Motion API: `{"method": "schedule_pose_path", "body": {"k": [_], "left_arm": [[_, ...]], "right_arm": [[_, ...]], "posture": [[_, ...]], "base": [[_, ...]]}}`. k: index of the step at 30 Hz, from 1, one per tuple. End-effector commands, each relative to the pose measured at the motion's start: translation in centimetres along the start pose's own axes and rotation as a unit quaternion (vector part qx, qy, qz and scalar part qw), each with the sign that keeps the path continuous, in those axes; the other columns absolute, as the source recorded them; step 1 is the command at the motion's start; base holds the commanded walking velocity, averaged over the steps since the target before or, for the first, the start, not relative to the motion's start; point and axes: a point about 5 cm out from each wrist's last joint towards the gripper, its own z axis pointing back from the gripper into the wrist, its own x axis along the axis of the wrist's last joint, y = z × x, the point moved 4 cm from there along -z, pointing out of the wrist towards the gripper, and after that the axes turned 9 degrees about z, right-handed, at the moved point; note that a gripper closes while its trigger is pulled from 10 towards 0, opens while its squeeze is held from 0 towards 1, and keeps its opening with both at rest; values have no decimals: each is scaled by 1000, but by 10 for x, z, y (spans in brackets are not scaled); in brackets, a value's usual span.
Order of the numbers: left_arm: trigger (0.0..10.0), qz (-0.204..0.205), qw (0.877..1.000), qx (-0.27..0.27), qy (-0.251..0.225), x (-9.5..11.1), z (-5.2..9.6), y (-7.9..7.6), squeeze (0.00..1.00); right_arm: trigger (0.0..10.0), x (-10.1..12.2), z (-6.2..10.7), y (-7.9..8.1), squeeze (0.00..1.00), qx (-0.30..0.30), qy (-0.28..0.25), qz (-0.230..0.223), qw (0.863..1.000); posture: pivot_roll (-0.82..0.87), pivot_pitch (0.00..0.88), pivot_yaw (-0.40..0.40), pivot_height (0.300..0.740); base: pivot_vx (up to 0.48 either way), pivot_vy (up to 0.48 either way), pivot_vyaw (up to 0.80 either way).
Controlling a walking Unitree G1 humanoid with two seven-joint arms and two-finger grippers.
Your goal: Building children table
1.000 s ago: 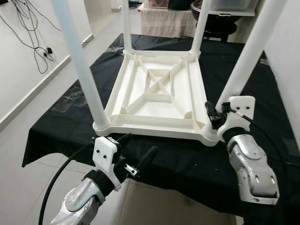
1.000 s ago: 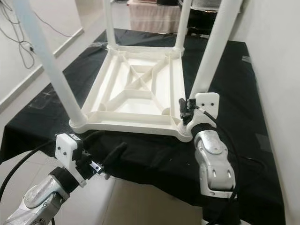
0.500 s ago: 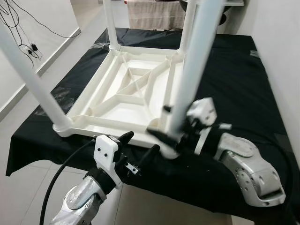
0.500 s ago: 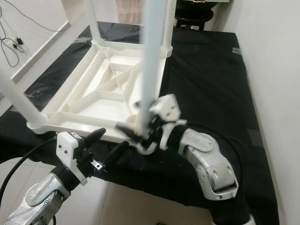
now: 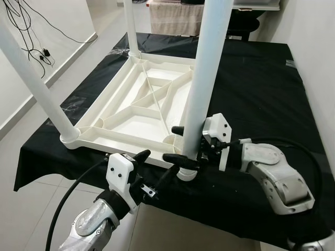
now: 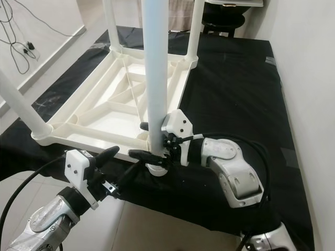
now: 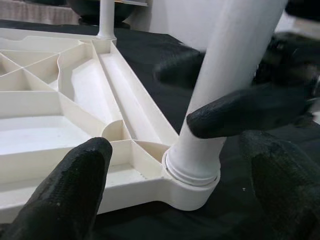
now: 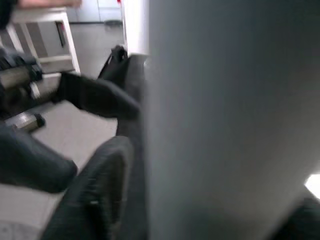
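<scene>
A white plastic children's table (image 5: 141,112) lies upside down on a black-covered table (image 5: 251,78), its legs pointing up. My right gripper (image 5: 172,144) reaches in from the right and is open around the near right leg (image 5: 207,68) just above its socket (image 7: 192,187), with one black finger (image 7: 240,112) on each side of the leg. The same leg (image 8: 225,120) stands close in the right wrist view beside a blurred finger (image 8: 95,200). My left gripper (image 5: 155,166) hovers open just off the front edge, pointing at that corner, and its fingers (image 7: 65,195) hold nothing.
The near left leg (image 5: 36,89) and a far leg (image 5: 131,29) stand upright. The black cloth has bare room to the right of the white table. A white wall (image 5: 319,63) runs close on the right. Cables (image 5: 26,26) hang on the left wall above the tiled floor (image 5: 31,209).
My right gripper has swung from beside the leg's base to across it and is open around the leg. The camera has shifted. The left gripper has stayed at the front edge.
</scene>
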Motion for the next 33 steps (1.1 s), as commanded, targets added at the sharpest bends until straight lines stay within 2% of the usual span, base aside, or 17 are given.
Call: {"method": "schedule_pose_path", "body": {"k": [1,5,10,12,13,14,15,16,17,19,20,21,24,25,30,31,33], "left_arm": [[10000,2,1000,1,-4,1,2,0,0],[10000,3,1000,1,-4,2,2,0,0],[10000,4,1000,1,-4,2,2,0,0],[10000,4,1000,-1,-2,1,3,1,0],[10000,3,1000,0,-1,2,4,2,0],[10000,2,1000,1,-1,2,4,3,0],[10000,1,1000,2,0,2,4,3,0],[10000,1,1000,2,0,2,4,3,0],[10000,0,1000,3,-1,3,4,4,0],[10000,-1,1000,3,-1,3,4,4,0],[10000,-1,1000,3,-1,3,4,4,0],[10000,0,1000,1,0,2,4,4,0],[10000,1,1000,1,1,2,4,4,0],[10000,0,1000,2,0,2,4,4,0],[10000,-2,1000,6,-1,3,4,5,0],[10000,-1,1000,6,-1,3,4,5,0],[10000,-1,1000,6,-1,3,4,5,0]], "right_arm": [[0,-5,-6,12,0,37,4,-2,999],[0,-15,7,5,0,5,18,-14,1000],[0,-16,8,5,0,4,18,-13,1000],[0,-36,19,-7,0,-114,62,-52,990],[0,-62,53,-40,0,-370,139,-96,913],[0,-79,84,-49,0,-510,189,-121,830],[0,-90,107,-48,0,-592,229,-138,761],[0,-96,119,-45,0,-629,250,-147,722],[0,-95,109,-38,0,-589,235,-135,761],[0,-90,95,-32,0,-536,213,-117,809],[0,-90,95,-32,0,-536,213,-117,809],[0,-84,88,-38,0,-525,201,-107,820],[0,-82,85,-40,0,-524,197,-106,822],[0,-76,70,-39,0,-503,186,-107,837],[588,-67,50,-30,0,-491,178,-116,845],[10000,-62,43,-28,0,-480,166,-118,853],[10000,-59,38,-27,0,-472,157,-120,859]], "posture": [[7,172,12,740],[-3,177,17,740],[-3,177,17,740],[-10,184,10,740],[-8,190,6,740],[-8,190,6,740],[-8,190,6,740],[-8,190,6,740],[-11,196,16,740],[-11,190,22,740],[-11,190,22,740],[-4,187,12,740],[-4,187,12,740],[-2,189,14,740],[4,188,12,740],[1,188,11,740],[1,188,11,740]], "base": [[0,0,0],[0,0,0],[0,0,0],[0,0,0],[0,0,0],[0,0,0],[0,0,0],[0,0,0],[0,0,0],[0,0,0],[0,0,0],[0,0,0],[0,0,0],[0,0,0],[0,0,0],[0,0,0],[0,0,0]]}}
